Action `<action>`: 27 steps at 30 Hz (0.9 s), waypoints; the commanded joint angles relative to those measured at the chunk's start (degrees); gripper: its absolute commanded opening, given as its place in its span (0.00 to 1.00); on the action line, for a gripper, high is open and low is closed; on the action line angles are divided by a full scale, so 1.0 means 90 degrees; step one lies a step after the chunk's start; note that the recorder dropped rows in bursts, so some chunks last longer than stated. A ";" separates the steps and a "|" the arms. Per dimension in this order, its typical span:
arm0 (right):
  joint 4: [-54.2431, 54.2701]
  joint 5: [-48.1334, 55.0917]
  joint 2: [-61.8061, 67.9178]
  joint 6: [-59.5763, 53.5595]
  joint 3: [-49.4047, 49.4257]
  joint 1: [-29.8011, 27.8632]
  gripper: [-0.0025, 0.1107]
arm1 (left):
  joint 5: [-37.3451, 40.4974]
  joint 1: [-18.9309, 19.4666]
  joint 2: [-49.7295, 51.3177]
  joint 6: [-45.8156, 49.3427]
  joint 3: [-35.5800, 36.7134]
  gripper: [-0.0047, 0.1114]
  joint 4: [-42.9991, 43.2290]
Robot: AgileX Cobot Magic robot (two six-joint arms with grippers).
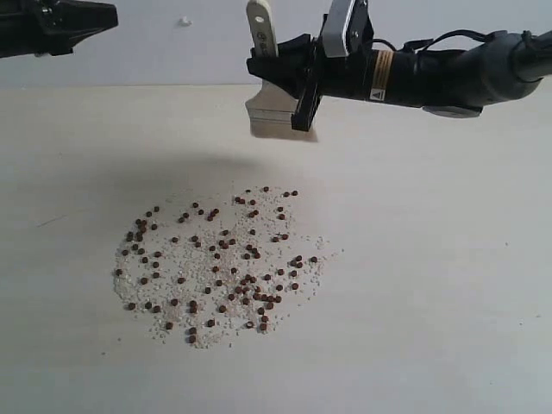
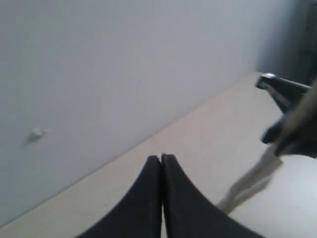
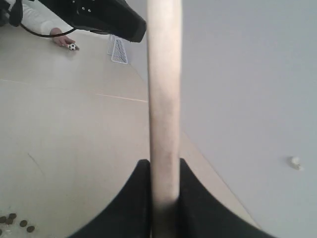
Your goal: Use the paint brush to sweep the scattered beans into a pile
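The paint brush (image 1: 272,110) hangs upright, handle up and bristles down, over the far side of the table (image 1: 448,310), beyond the beans (image 1: 216,263) and apart from them; the bristle tips are clear of the surface. The beans lie scattered in a broad, loose patch mixed with whitish grains, near the middle of the table. The right gripper (image 1: 276,69) reaches in from the right with its jaws clamped on the wooden handle (image 3: 163,99) just above the ferrule. The left gripper (image 1: 95,19) hangs raised at the far left, well apart from brush and beans; its jaws are pressed together and hold nothing.
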 commanded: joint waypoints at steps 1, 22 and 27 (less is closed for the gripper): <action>0.0151 -0.0327 -0.0008 -0.0011 -0.0045 -0.0016 0.02 | 0.1130 0.0008 -0.0970 0.1707 0.1217 0.04 -0.2202; 0.0487 -0.0336 -0.0008 0.0149 -0.0045 0.0320 0.02 | 0.0576 0.0008 -0.8490 0.7835 0.7063 0.04 -0.9539; 0.0406 -0.0336 -0.0008 0.0168 -0.0045 0.0320 0.02 | 0.1507 0.0008 -0.9487 0.8447 0.7063 0.04 -0.9918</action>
